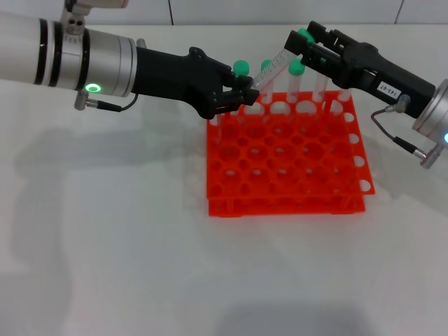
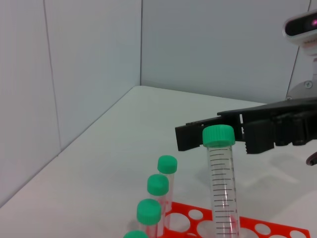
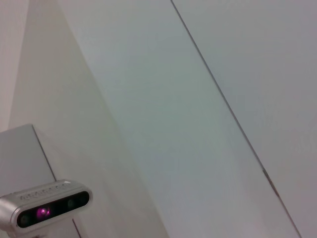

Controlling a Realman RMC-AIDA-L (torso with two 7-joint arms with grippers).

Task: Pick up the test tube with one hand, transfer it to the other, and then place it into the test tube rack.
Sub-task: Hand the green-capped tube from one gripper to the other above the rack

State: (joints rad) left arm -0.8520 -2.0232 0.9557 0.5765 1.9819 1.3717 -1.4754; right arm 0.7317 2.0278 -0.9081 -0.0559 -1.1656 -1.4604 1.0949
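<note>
Above the rack's far edge, the test tube [image 1: 274, 70] hung tilted between both end effectors.

Its long axis slanted, green cap up toward the right end effector [image 1: 302, 43], base down in the left end effector [image 1: 246, 91], which was clamped on it over the test tube rack [image 1: 283, 157] on the white bench [image 1: 105, 245]. The right fingers [image 2: 198, 137] flanked the cap; whether they gripped it could not be told.

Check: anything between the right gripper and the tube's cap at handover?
Nothing visible. The right gripper sits at the green cap of the test tube, which the left gripper holds by its lower end, tilted above the test tube rack's back row.
</note>
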